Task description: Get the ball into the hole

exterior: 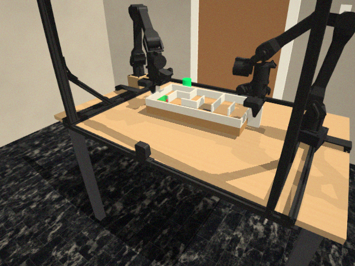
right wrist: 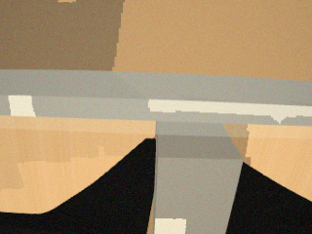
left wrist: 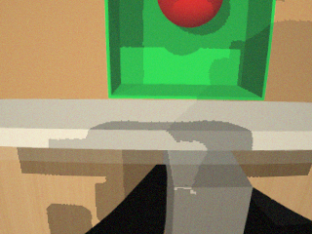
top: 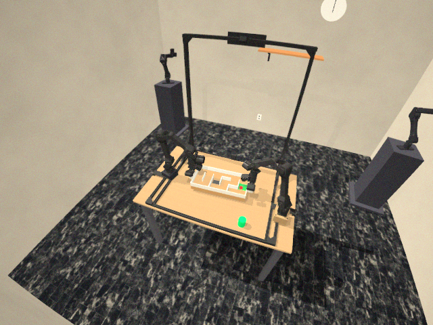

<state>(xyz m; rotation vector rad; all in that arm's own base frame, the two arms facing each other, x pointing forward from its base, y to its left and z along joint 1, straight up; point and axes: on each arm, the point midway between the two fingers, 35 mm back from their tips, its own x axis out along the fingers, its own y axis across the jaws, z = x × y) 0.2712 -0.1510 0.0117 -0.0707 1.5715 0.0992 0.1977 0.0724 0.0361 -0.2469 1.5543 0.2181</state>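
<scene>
As we look over the maze board (top: 218, 191) (exterior: 197, 112) (left wrist: 73, 114) (right wrist: 73, 88), we find the red ball (top: 241, 187) (exterior: 166, 100) (left wrist: 190, 10) inside the green-bottomed hole (top: 242, 185) (exterior: 163, 98) (left wrist: 195, 73), near the board's end where the left arm works. At that end, our left gripper (top: 250, 187) (exterior: 156, 85) (left wrist: 185, 174) has its jaws clamped on a pale handle (left wrist: 210, 210), which sits just outside the board's rim. At the board's opposite end, our right gripper (top: 189, 172) (exterior: 253, 104) (right wrist: 175, 149) is likewise clamped on the other handle (exterior: 255, 117) (right wrist: 195, 195), its black fingers on either side of it. Between the board's ends, white inner walls divide its floor, and we see a dark hole (top: 216, 181) (exterior: 207, 110) beside one of them. We also see a green cylinder (top: 241, 221) (exterior: 187, 81) standing upright on the wooden table (top: 206, 206) (exterior: 189, 154), apart from the board's long side
</scene>
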